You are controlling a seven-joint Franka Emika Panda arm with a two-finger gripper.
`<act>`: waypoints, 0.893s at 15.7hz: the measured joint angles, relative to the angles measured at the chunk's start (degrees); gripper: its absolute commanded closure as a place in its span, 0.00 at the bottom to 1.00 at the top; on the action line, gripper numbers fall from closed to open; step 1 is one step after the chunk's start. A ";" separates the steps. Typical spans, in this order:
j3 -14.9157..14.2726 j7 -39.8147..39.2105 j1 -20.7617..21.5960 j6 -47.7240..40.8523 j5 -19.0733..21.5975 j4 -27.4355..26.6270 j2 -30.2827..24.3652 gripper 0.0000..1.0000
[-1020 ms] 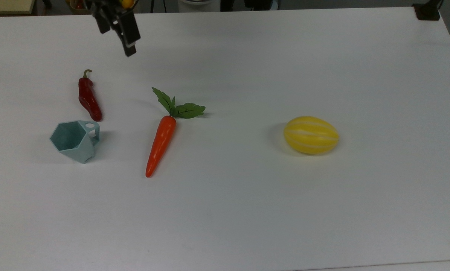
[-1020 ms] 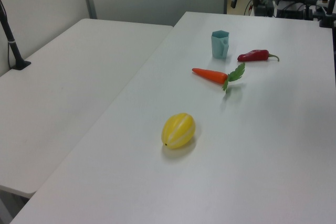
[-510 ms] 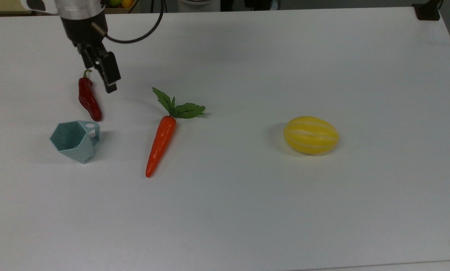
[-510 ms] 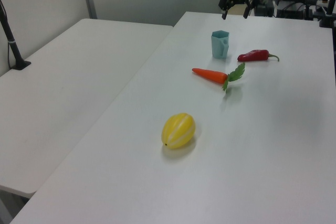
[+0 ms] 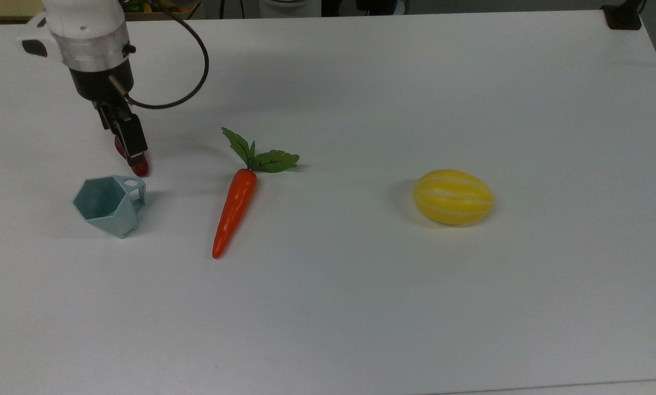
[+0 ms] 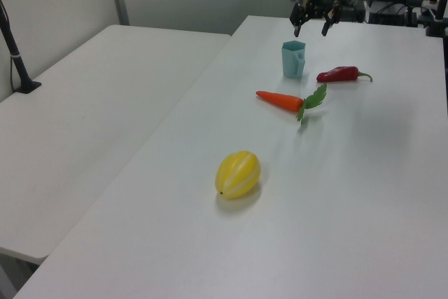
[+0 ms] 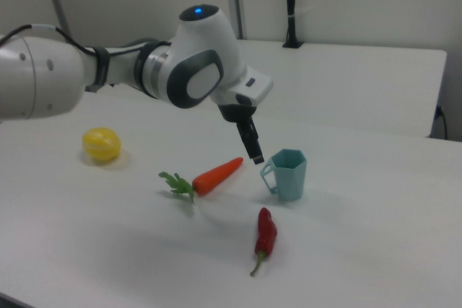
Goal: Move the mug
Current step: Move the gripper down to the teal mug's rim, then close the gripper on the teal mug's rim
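The mug (image 5: 110, 204) is seen upright on the white desk (image 5: 360, 307), toward the top view's left, its handle tab turned toward the carrot. One mug, one red chili pepper (image 7: 265, 236), one carrot (image 5: 234, 207) and one yellow melon (image 5: 453, 196) are counted. The chili lies just beyond the mug in the top view; the carrot is near, the melon well apart at the top view's right. The hand (image 6: 311, 24) is held above the desk near the mug, fingers spread and grasping nothing (seen in the left view). Broad bare desk is left along the near edge in the top view. No legible writing is found.
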 measured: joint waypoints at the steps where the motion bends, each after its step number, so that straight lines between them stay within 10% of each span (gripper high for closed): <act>1: 0.00 0.01 -0.08 0.54 -0.51 -0.02 0.76 0.01; 8: 0.00 0.06 -0.07 6.07 -2.97 -0.08 6.76 0.08; 14: 0.14 0.10 0.23 8.88 -5.41 -0.07 9.92 0.40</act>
